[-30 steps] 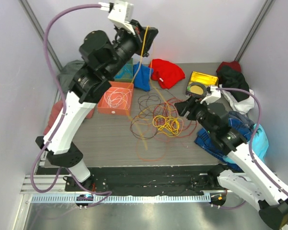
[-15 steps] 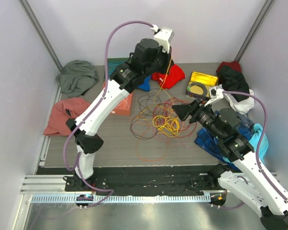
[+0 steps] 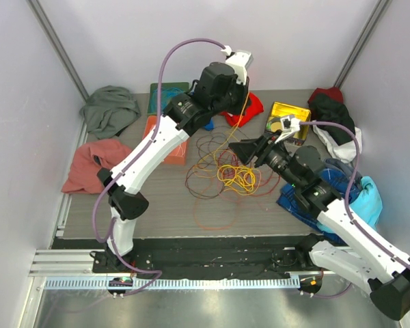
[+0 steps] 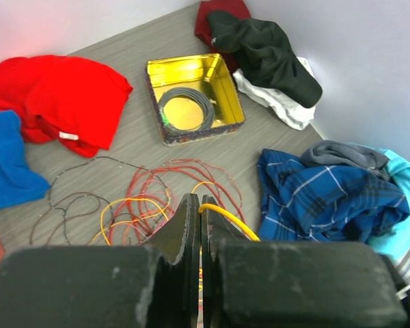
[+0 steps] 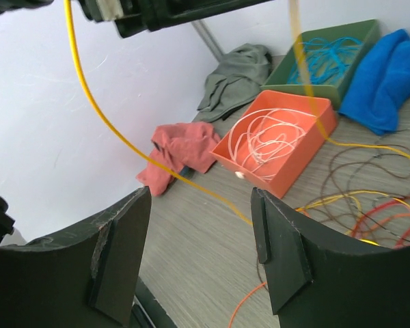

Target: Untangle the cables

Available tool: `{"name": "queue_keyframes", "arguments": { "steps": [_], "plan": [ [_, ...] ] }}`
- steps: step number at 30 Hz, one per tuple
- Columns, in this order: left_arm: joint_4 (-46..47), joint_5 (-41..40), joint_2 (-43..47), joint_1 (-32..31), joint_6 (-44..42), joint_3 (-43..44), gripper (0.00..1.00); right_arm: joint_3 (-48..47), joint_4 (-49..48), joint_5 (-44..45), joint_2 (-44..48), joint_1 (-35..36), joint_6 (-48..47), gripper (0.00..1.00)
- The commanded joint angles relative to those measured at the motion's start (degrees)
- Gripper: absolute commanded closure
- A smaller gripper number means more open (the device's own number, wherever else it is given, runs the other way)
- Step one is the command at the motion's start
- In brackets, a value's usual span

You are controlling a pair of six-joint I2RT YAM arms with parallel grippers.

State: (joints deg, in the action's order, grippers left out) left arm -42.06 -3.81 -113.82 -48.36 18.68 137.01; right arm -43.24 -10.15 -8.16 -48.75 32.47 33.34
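The left gripper (image 4: 199, 205) is shut tight on a yellow cable (image 4: 229, 219), which is pinched between the jaws and leaves them to the right in a curve. The gripper is held high above the table (image 3: 157, 198), and the strand hangs from it down to the cables (image 3: 225, 171), which lie in a loose tangle of yellow, red, orange and dark brown loops in the middle of the table. The right gripper (image 5: 199, 198) is held with its jaws wide apart and nothing clamped; it is placed just right of the tangle and points towards the hanging strand, which is seen crossing the gap between its fingers. Whether the strand is touched cannot be told.

A small white tag (image 4: 68, 136) is sewn to the red cloth (image 4: 61, 96), but no writing on it can be read.

A white cable (image 5: 266, 140) is coiled in the orange tray (image 5: 307, 154), and a blue cable (image 5: 321, 51) is laid in the green tray (image 5: 348, 31) just behind it. A dark coil (image 4: 184, 92) is held in the yellow tin (image 4: 198, 133), which is set beyond the tangle, near a blue plaid cloth (image 4: 328, 198).
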Motion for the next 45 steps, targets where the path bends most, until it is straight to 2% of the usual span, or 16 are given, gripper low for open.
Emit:
{"name": "queue_keyframes", "arguments": {
  "steps": [1,5,7,11,14,21,27,33,39,42,43,45],
  "plan": [
    [1.10,1.35,0.88,-0.77,0.66,0.01,1.00,-1.66,-9.00,2.79,-2.74,4.00,-1.52,0.32],
    [1.46,1.44,0.97,-0.95,0.66,-0.43,1.00,-2.72,-12.34,3.06,-5.82,5.41,-0.83,0.34],
    [1.46,1.35,1.06,-0.95,0.48,-0.60,1.00,-3.25,-12.61,4.20,-7.41,6.02,-1.00,0.40],
    [1.55,1.27,1.93,-0.95,0.13,-1.66,1.00,-2.81,-11.91,7.80,-7.15,6.12,-1.35,0.81],
    [1.46,1.09,3.33,-0.95,-0.57,-2.80,1.00,-2.28,-8.49,14.29,-4.08,6.03,-3.62,0.99],
    [1.02,1.62,7.90,-0.86,-4.00,-8.06,1.00,-2.20,6.44,26.78,5.41,6.03,-12.32,0.99],
    [0.67,9.59,10.63,-0.69,-3.65,-9.83,1.00,0.09,9.80,30.66,9.46,6.03,-15.06,0.99],
    [0.23,18.73,12.57,-0.77,-0.14,-6.42,1.00,3.69,9.37,29.61,10.26,5.94,-16.11,0.99],
    [4.35,24.55,12.40,-0.77,5.13,-2.73,1.00,5.01,5.33,22.41,8.15,5.94,-15.94,0.99],
    [4.45,27.01,10.38,-0.77,7.33,0.43,1.00,5.62,3.21,21.09,7.71,6.03,-15.68,0.91],
    [4.62,28.06,9.94,-0.77,8.30,1.06,1.00,5.54,2.86,20.65,7.27,5.94,-15.68,0.84],
    [5.32,28.86,9.15,-0.77,9.27,1.68,1.00,5.19,2.59,20.21,6.65,6.03,-15.68,0.81]
  ]
}}
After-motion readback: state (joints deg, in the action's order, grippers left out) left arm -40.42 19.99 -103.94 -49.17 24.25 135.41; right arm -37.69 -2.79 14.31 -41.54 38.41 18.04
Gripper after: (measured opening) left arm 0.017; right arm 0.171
